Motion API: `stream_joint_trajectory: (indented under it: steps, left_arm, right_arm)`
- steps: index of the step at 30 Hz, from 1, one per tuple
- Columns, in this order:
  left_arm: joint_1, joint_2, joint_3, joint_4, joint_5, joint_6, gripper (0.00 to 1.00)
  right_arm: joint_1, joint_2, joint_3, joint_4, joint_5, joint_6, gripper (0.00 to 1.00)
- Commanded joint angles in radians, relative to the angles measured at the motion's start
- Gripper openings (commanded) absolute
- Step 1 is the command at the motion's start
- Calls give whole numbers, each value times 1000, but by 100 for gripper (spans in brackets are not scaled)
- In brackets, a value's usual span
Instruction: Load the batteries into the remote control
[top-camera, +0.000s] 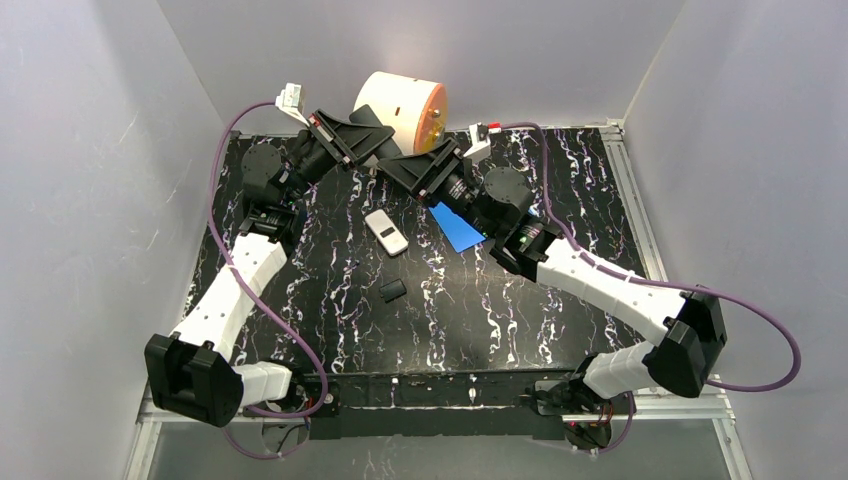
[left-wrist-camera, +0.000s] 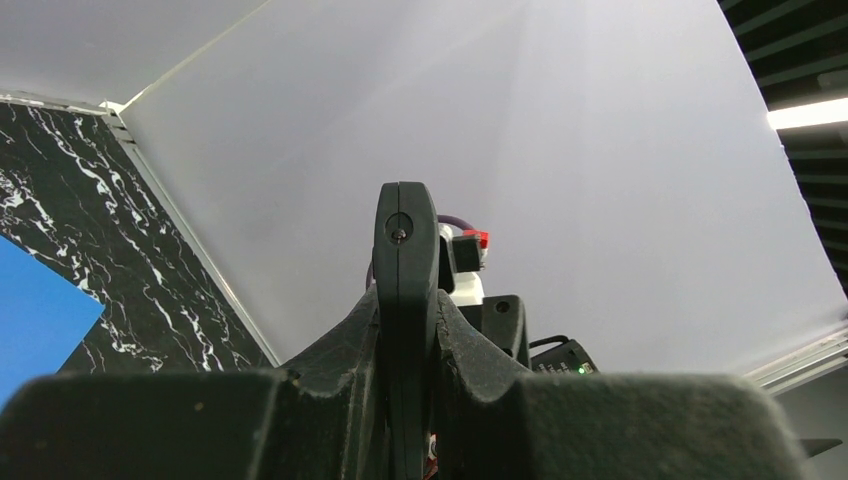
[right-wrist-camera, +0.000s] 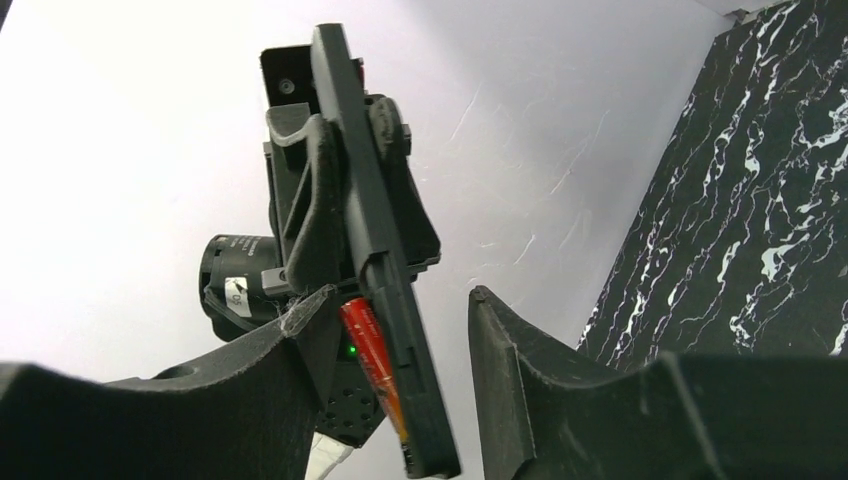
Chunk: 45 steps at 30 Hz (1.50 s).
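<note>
My left gripper (top-camera: 368, 140) is shut on a black remote (left-wrist-camera: 405, 250) and holds it edge-on above the back of the table. In the right wrist view the remote (right-wrist-camera: 365, 220) hangs down between the fingers of my right gripper (right-wrist-camera: 400, 300), which is open. An orange-red battery (right-wrist-camera: 372, 360) lies along the remote's left face, beside my right gripper's left finger (right-wrist-camera: 250, 380). There is a gap between the remote and the right finger (right-wrist-camera: 520, 370). My right gripper (top-camera: 408, 168) meets the left one in mid-air. I cannot make out the dark greenish battery.
A white remote (top-camera: 386, 232) lies on the black marble table (top-camera: 560, 330). A blue card (top-camera: 457, 227) lies beside my right wrist. A small black piece (top-camera: 392, 291) lies nearer the front. A cream and orange drum (top-camera: 405, 108) stands at the back wall.
</note>
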Motion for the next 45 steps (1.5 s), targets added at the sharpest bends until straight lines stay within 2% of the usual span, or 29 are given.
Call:
stream_joint_trajectory:
  steps: [1, 15, 24, 25, 26, 28, 29, 30, 34, 41, 44, 45]
  left_arm:
    - [5, -45, -15, 36, 4, 12, 0]
    - [5, -54, -12, 36, -11, 17, 0]
    - [10, -45, 1, 36, -15, 3, 0]
    - [10, -46, 2, 36, -13, 3, 0]
    - [11, -45, 1, 36, -10, 5, 0]
    - [11, -47, -4, 36, -6, 10, 0]
    - [13, -47, -8, 36, -4, 10, 0]
    - [13, -47, -13, 36, -2, 9, 0]
    - [13, -47, -20, 36, 8, 9, 0]
    - [14, -40, -4, 36, 11, 10, 0]
    - [14, -31, 1, 39, 10, 6, 0]
    - [14, -28, 2, 43, 10, 4, 0]
  right_arm:
    - [-10, -28, -30, 103, -6, 53, 56]
    - [-15, -15, -50, 135, -33, 75, 35]
    - [-15, -12, -57, 142, -40, 56, 31]
    - [-15, -10, -55, 147, -43, 54, 37]
    - [-16, -9, -51, 153, -49, 51, 52]
    - [-16, -21, -58, 173, -31, 38, 90]
    - [-17, -31, -67, 187, -15, 30, 97]
    - [-21, -43, -73, 195, -4, 17, 99]
    - [-44, -72, -99, 202, -11, 18, 98]
    - [-64, -95, -157, 212, -50, 32, 67]
    - [-67, -113, -151, 155, -42, -18, 59]
    - [-69, -118, -151, 138, -36, -25, 61]
